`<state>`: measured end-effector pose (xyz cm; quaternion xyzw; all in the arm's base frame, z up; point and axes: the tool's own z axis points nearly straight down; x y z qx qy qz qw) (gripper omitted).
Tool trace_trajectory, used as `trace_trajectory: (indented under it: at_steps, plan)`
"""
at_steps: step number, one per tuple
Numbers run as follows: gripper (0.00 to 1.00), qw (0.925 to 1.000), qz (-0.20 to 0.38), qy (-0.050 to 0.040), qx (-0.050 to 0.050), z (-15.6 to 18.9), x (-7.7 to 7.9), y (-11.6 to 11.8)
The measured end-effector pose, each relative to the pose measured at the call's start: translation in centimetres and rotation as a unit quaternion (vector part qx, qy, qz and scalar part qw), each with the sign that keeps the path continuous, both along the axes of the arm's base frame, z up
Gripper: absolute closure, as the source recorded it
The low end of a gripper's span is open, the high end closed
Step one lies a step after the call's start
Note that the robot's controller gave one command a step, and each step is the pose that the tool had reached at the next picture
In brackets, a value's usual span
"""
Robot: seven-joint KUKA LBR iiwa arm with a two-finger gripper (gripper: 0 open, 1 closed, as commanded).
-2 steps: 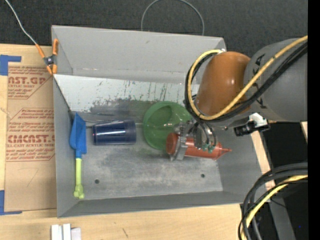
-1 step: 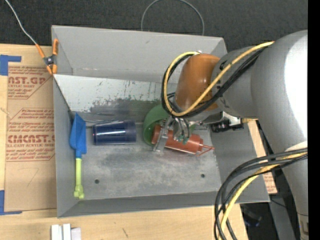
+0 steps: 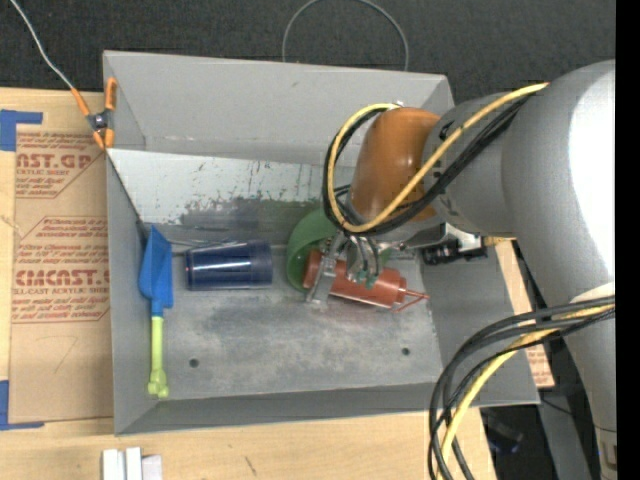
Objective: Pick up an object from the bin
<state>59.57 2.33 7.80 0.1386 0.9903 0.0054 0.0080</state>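
Camera view: grey metal bin (image 3: 280,353) holds four loose items; the gripper (image 3: 340,276) is low in the bin's right half, directly on the left end of a red bottle-shaped object (image 3: 378,290) lying on its side on the floor; a green rounded object (image 3: 300,238) sits just beside it at the back left, apparently touching. A dark blue cylinder (image 3: 228,266) lies on its side near the centre; a blue scoop with a yellow-green handle (image 3: 155,288) lies along the left wall, well apart.

Gripper state: cannot tell whether wide or narrow; the wrist hides it.

Assessment: step in hand appears to be the grasp at the red object; lift not yet done. Next move calls for a firm closure on the red body alone, clear of the green object, then a straight rise.
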Motion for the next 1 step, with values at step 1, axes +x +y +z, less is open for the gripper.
trace_trajectory:
  at_steps: [1]
  plan:
    - [1.00, 1.0000, 0.004, 0.0005, 0.001, 8.63, -0.96, 0.12]
